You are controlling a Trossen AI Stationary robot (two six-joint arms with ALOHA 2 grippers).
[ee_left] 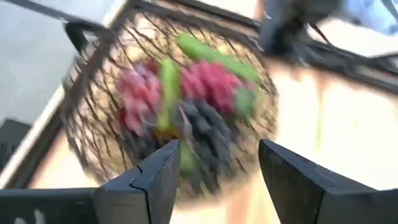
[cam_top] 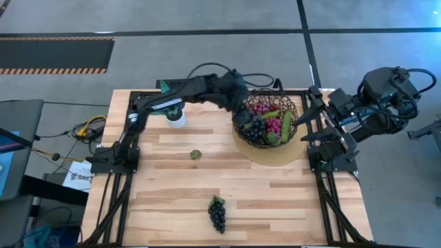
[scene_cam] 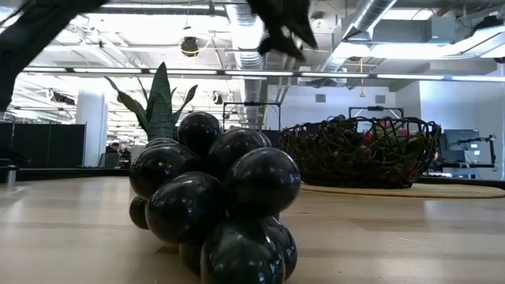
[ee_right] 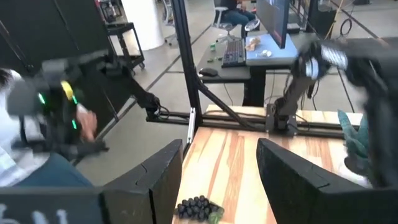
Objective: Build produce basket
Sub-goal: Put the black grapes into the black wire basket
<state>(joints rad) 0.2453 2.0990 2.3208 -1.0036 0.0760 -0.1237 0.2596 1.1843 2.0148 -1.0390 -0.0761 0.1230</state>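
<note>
Basket (cam_top: 266, 124) seen right of centre in high view, on tan disc (cam_top: 274, 153), already loaded: magenta and purple grapes, cucumbers. Black grape bunch (cam_top: 218, 214) left out at bottom centre. Left gripper (cam_top: 241, 105) well above basket, fingers wide, empty. Right gripper (ee_right: 219, 180) parked at right edge, spread, empty.

wooden table (cam_top: 275, 200), black grape bunch (cam_top: 217, 213), tan disc (cam_top: 275, 156), potted plant (cam_top: 176, 114)

Potted green plant (cam_top: 177, 117) near table's (cam_top: 275, 200) far edge, tan round disc (cam_top: 286, 155), keyboard (ee_right: 234, 53) on desk
</note>
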